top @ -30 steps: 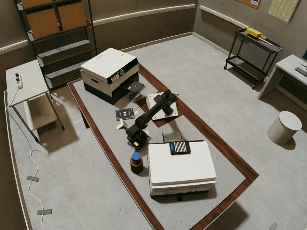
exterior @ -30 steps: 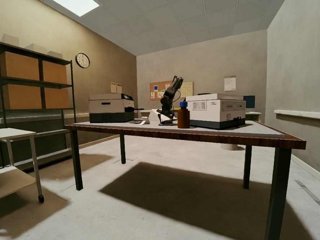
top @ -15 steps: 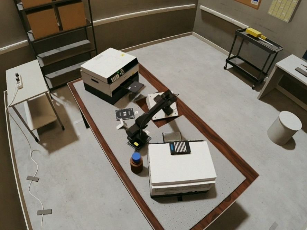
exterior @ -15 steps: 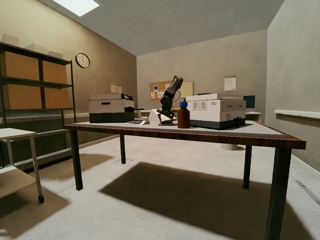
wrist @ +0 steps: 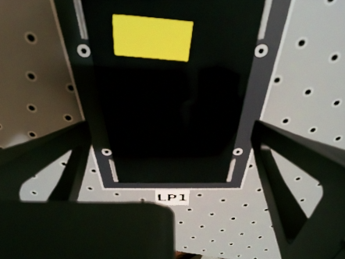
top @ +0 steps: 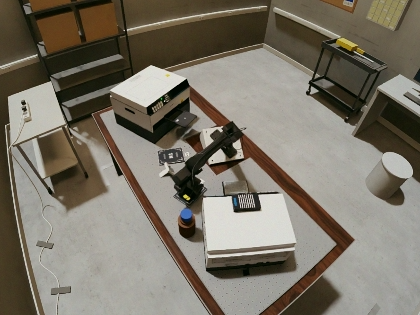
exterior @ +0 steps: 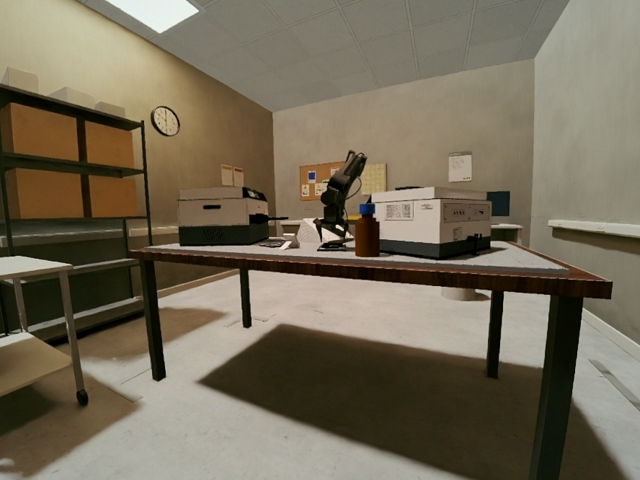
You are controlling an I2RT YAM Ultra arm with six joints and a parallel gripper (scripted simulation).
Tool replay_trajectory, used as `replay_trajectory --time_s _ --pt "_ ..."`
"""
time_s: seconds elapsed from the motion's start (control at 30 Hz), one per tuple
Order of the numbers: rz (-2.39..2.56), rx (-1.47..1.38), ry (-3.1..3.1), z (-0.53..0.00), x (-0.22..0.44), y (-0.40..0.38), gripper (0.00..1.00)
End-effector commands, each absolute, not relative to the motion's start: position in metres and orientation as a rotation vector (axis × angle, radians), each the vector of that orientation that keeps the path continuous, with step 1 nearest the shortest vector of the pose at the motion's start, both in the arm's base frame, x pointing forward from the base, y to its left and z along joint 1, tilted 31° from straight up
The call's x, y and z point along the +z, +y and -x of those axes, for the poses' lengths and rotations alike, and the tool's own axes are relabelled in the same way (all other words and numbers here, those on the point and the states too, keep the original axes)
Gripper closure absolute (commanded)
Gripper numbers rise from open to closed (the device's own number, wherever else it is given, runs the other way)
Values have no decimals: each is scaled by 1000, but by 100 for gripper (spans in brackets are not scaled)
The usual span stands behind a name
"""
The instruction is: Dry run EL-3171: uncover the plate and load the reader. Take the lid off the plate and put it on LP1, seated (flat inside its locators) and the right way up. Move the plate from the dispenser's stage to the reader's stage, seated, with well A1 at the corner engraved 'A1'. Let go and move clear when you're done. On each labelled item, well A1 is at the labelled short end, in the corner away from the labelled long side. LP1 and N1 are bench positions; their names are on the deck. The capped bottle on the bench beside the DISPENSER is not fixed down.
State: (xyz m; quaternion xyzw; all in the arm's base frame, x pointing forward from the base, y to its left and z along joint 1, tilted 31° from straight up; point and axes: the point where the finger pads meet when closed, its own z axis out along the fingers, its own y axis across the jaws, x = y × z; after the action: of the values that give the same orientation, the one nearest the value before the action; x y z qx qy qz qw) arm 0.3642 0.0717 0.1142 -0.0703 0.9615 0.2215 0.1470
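The black lid [wrist: 164,97] with a yellow label [wrist: 152,37] lies flat inside the locators of the LP1 nest [wrist: 172,196]; it also shows under the arm in the top view [top: 188,196]. My gripper [wrist: 171,129] is open and empty, a little above the lid's near end, with one finger on each side and neither touching it. In the top view the gripper [top: 186,186] hangs over LP1. The uncovered plate [top: 246,202], a grey block in the top view, sits on the dispenser's [top: 247,230] low stage. The reader [top: 149,98] stands at the far end with its black stage [top: 182,118] out.
The brown bottle with a blue cap [top: 186,223] stands between LP1 and the dispenser, close to the lid. The N1 nest [top: 170,155] and a small white piece [top: 166,169] lie toward the reader. The arm's white base [top: 222,145] is at the right.
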Motion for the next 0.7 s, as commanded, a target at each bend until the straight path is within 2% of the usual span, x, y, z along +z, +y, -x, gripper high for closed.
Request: replay_trajectory --time_s 0.0,0.67 --pt "205 629 2712 -370 139 63 0" --pt "205 627 2713 -362 159 53 0"
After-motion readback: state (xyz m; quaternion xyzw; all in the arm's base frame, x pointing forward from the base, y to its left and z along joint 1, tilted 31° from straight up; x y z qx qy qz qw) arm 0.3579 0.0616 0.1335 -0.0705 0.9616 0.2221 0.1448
